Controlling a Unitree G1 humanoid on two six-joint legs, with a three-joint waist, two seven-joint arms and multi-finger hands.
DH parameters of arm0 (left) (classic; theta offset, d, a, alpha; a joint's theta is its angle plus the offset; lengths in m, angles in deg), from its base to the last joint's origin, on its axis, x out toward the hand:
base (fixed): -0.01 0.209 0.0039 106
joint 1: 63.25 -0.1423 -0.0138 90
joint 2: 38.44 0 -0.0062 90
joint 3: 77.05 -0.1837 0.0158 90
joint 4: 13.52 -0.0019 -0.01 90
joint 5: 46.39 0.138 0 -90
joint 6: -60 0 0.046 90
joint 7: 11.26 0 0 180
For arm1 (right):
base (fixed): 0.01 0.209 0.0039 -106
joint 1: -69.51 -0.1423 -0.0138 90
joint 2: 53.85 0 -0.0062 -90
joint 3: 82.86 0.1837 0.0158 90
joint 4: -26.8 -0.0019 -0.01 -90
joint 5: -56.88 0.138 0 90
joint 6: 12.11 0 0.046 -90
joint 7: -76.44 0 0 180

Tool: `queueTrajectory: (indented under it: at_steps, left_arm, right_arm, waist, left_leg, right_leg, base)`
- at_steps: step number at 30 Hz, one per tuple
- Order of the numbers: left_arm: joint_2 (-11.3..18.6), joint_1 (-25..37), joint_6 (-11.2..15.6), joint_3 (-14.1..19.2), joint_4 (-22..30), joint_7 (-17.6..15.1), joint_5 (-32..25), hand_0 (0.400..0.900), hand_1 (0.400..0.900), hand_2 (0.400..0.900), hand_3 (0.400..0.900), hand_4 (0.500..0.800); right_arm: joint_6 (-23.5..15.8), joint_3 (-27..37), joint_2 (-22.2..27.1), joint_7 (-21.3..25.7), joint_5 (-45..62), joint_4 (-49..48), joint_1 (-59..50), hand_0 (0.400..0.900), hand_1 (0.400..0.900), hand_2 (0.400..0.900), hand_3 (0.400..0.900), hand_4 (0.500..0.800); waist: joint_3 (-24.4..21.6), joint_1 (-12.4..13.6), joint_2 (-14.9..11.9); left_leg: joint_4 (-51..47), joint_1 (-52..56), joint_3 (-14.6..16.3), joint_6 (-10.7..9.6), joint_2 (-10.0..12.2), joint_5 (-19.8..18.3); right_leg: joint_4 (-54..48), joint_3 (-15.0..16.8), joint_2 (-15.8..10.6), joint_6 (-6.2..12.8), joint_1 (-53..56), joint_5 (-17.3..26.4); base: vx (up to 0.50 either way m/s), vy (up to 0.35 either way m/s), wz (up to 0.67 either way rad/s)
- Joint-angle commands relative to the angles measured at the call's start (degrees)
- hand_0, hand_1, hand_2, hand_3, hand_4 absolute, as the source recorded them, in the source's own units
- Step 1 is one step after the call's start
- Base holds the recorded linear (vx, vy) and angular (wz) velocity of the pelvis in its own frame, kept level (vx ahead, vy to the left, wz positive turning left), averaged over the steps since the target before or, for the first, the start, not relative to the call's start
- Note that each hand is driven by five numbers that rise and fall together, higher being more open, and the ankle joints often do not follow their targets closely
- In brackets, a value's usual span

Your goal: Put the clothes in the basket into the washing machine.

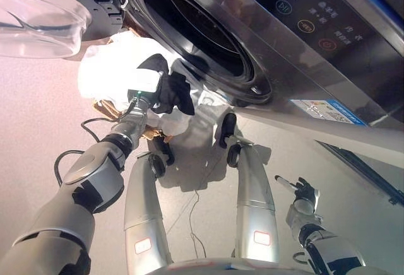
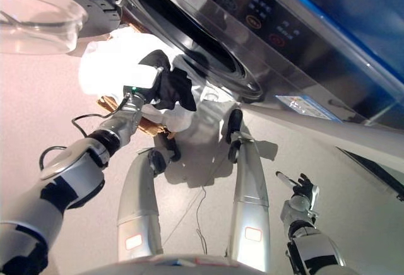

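The left hand (image 1: 153, 81) is open over the white laundry, centre-left of frame, just below the washing machine (image 1: 303, 48) drum opening (image 1: 192, 29). Fingers look spread in the cloth, partly buried. Right hand (image 1: 302, 193) idles lower right, relaxed, one finger out, holding nothing. Risk: trailing cloth snags the door rim or slips out, if the grip is shallow. Basket (image 1: 106, 107) is mostly hidden behind white laundry (image 1: 104, 67); what's left inside is unreadable.
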Motion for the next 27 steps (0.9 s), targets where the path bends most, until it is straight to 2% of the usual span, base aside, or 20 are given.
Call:
queueTrajectory:
  at_steps: [1,5,6,7,8,24,25,26,27]
  left_arm:
    - [-1.29,1.24,-1.93,0.76,-4.46,-2.64,0.92,0.900,0.900,0.900,0.900,0.800]
    - [-2.19,0.91,-2.12,0.91,-5.25,-2.55,0.72,0.900,0.900,0.900,0.900,0.800]
    - [-2.22,0.90,-2.12,0.90,-5.27,-2.57,0.72,0.875,0.875,0.875,0.875,0.785]
    - [-2.44,0.80,-2.21,1.05,-5.44,-2.55,0.63,0.590,0.590,0.590,0.590,0.614]
    - [-2.77,0.48,-2.27,1.51,-5.72,-2.55,0.05,0.410,0.410,0.410,0.410,0.506]
    - [-4.88,-1.88,-1.96,2.74,-6.26,-3.03,-1.82,0.400,0.400,0.400,0.400,0.500]
    - [-5.13,-2.36,-1.90,3.10,-6.17,-3.16,-2.34,0.400,0.400,0.400,0.400,0.500]
    - [-5.55,-2.92,-1.69,4.86,-6.18,-3.58,-4.65,0.400,0.400,0.400,0.400,0.500]
    - [-5.56,-2.94,-1.68,4.89,-6.20,-3.61,-4.68,0.400,0.400,0.400,0.400,0.500]
  right_arm:
    - [-0.84,-2.21,1.99,4.10,2.35,2.16,7.00,0.900,0.900,0.900,0.900,0.800]
    - [-0.93,-2.28,1.86,4.82,1.76,2.42,6.87,0.900,0.900,0.900,0.900,0.800]
    - [-0.93,-2.28,1.86,4.83,1.75,2.41,6.89,0.900,0.900,0.900,0.900,0.800]
    - [-1.00,-2.26,1.74,5.06,1.64,2.46,6.85,0.900,0.900,0.900,0.900,0.800]
    - [-1.08,-2.35,1.54,5.42,1.55,2.53,6.58,0.900,0.900,0.900,0.900,0.800]
    - [-1.37,-2.14,1.36,7.26,0.42,3.41,5.28,0.900,0.900,0.900,0.900,0.800]
    - [-1.47,-2.23,1.06,7.42,0.08,3.45,5.40,0.900,0.900,0.900,0.900,0.800]
    - [-1.24,-2.38,0.83,7.48,-0.09,3.54,5.30,0.900,0.900,0.900,0.900,0.800]
    - [-1.23,-2.42,0.86,7.48,-0.09,3.53,5.31,0.900,0.900,0.900,0.900,0.800]
  waist:
    - [-4.24,-1.04,1.44]
    - [-5.15,-1.28,1.56]
    - [-5.23,-1.26,1.57]
    - [-5.48,-1.35,1.59]
    - [-5.73,-1.43,1.59]
    - [-7.93,-1.63,2.06]
    - [-8.29,-1.47,2.17]
    - [-8.78,-1.30,2.36]
    - [-8.60,-1.34,2.37]
  left_leg:
    - [-4.89,-3.77,-4.71,-4.42,-1.01,4.79]
    - [-4.18,-5.02,-4.78,-4.27,-1.05,4.51]
    - [-4.14,-5.11,-4.78,-4.26,-1.04,4.50]
    - [-4.18,-5.34,-4.75,-4.22,-1.03,4.54]
    - [-4.40,-5.48,-4.90,-4.19,-0.80,4.56]
    - [-9.06,-3.39,-5.17,-4.28,-1.08,5.88]
    - [-10.27,-1.90,-5.13,-4.44,-0.98,6.19]
    - [-12.80,0.33,-5.01,-4.67,-0.90,6.84]
    - [-13.08,0.69,-5.00,-4.68,-0.92,6.97]
  right_leg:
    - [6.58,-3.18,0.33,1.64,-0.51,-4.45]
    - [7.37,-3.06,0.46,1.30,-1.92,-4.94]
    - [7.40,-3.05,0.46,1.30,-2.01,-4.95]
    - [7.44,-3.07,0.54,1.25,-2.23,-4.98]
    - [7.21,-3.15,0.59,1.19,-2.42,-4.94]
    - [4.29,-3.75,1.42,1.17,-0.72,-4.37]
    - [3.38,-3.90,1.55,1.26,0.61,-4.26]
    - [1.60,-4.22,1.75,1.33,2.60,-3.99]
    - [1.36,-4.27,1.78,1.33,2.95,-3.88]
  base:
    - [0.01,0.009,-0.07]
    - [0.01,0.010,-0.07]
    - [0.00,0.000,0.00]
    - [0.00,0.000,0.00]
    - [0.02,-0.012,-0.04]
    - [0.02,0.001,-0.02]
    - [0.06,-0.007,0.00]
    - [0.06,-0.008,0.00]
    - [0.06,-0.005,0.02]
